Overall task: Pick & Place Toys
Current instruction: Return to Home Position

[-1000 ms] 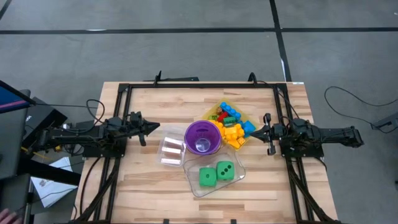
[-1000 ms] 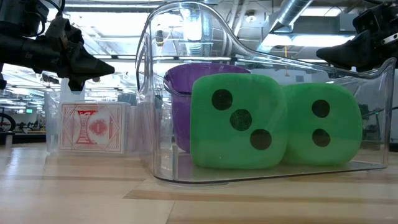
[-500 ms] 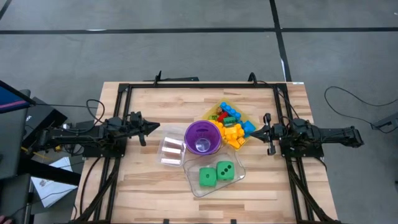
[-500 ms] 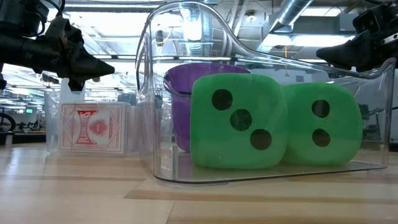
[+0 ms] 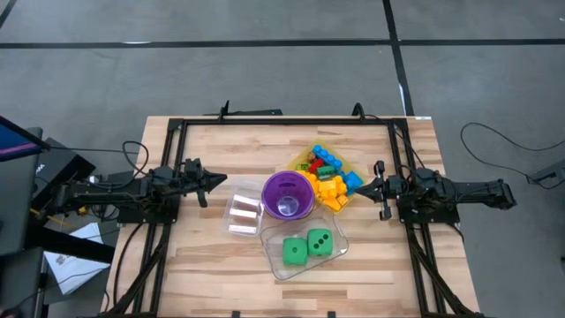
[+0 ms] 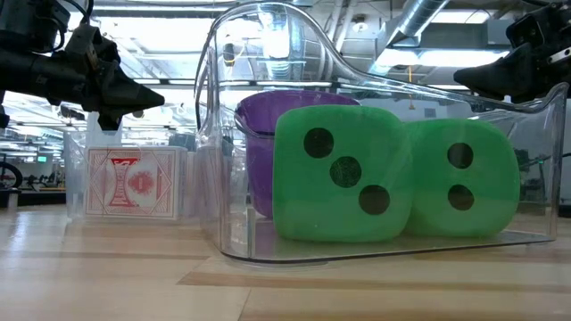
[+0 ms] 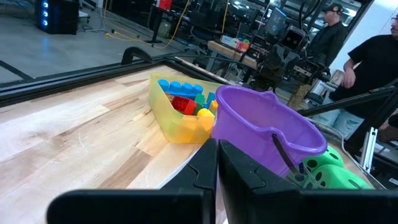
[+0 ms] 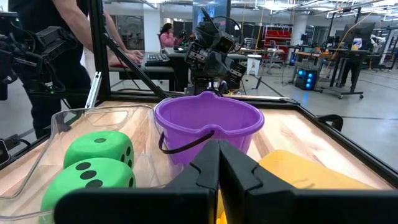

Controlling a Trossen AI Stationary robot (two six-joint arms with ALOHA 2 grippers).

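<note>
Overhead, centre-right of a wooden table: small bricks in blue, yellow, orange and red, heaped in a yellow tray touching a purple cup. Below the cup, a green die and a second green die side by side in a clear tub; at table height, three black pips facing on one, two on the other. Left of the cup, a smaller clear tub with a card deck, red ornamental back. Left gripper mid-left, fingers pressed together, tip toward the cup. Right gripper mid-right, fingers likewise pressed together, just beside the tray.

Purple cup stands beside yellow tray, clear tub.
</note>
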